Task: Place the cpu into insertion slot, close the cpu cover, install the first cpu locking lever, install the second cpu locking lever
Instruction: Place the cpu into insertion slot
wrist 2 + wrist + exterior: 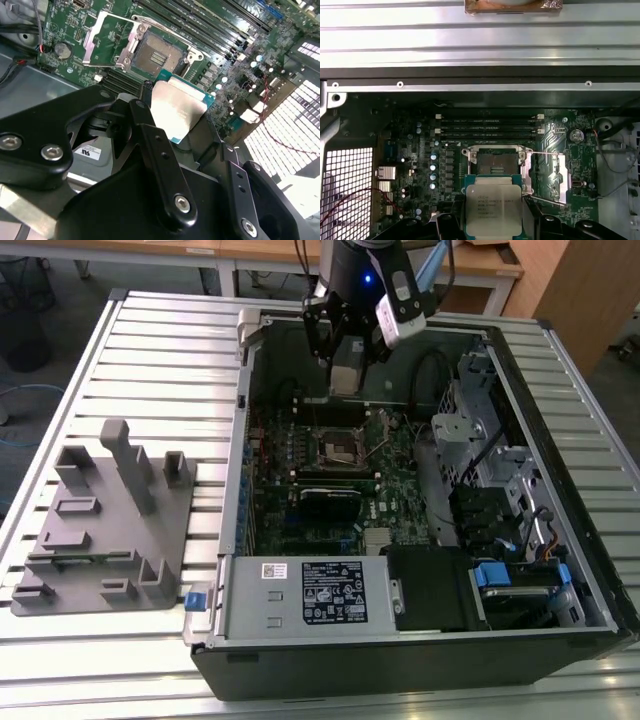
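Slatted metal table (150, 350), open PC case (300, 660) lying on it, grey fixture tray (110, 530) at the exterior view's left. My gripper (345, 375) hangs over the far end of the motherboard (400, 480). It is clamped narrow on the cpu (177, 112), pinching two opposite edges, metal top facing the wrist cameras.

In both wrist views the cpu is up off the board and apart from the slot (155, 55). In the first wrist view it covers one rim of the slot and leaves most of the socket open, with its edges looking roughly parallel to the slot's. The slot is bare, dark centre showing. The cover (107, 42) is swung open to one side, and a thin lever (547, 201) runs just beside the cpu's edge.

Risks, as I judge them:
- The offset isn't closed. Lowering from here would land the chip on the metal rim and could scrape or bend the contacts.
- I can't tell which way the chip's notches face. A wrong rotation means it won't seat.
- The hold is on thin edges only, so a bump could tilt or drop the chip into the socket.
- The lever is close to the gripper's side and could snag on the way down.
- The open cover sits near the path, and clipping it could swing it onto the slot.
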Motion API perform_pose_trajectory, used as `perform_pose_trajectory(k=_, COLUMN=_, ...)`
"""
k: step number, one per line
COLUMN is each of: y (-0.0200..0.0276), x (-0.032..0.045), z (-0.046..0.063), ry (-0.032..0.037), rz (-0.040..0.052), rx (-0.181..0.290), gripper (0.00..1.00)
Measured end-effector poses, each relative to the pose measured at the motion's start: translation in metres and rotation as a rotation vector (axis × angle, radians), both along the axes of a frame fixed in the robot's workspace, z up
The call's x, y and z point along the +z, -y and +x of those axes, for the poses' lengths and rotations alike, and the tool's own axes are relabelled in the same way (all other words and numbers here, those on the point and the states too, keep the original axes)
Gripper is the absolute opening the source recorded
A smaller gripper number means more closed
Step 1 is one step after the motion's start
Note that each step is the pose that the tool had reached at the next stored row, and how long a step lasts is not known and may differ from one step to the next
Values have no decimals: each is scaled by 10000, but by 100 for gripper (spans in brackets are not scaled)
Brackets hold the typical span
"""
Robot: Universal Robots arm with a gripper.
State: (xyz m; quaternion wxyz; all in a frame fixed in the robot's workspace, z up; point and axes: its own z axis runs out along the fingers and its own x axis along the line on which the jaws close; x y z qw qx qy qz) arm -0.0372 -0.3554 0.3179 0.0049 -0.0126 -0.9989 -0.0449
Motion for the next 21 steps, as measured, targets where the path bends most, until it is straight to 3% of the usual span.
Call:
perform_pose_trajectory(k=12, y=0, x=-26, z=0, ry=2, rz=3, rx=1, gripper=54)
perform_pose_trajectory(k=21, y=0, x=-118, z=0, ry=3, rz=0, rx=0, gripper=54)
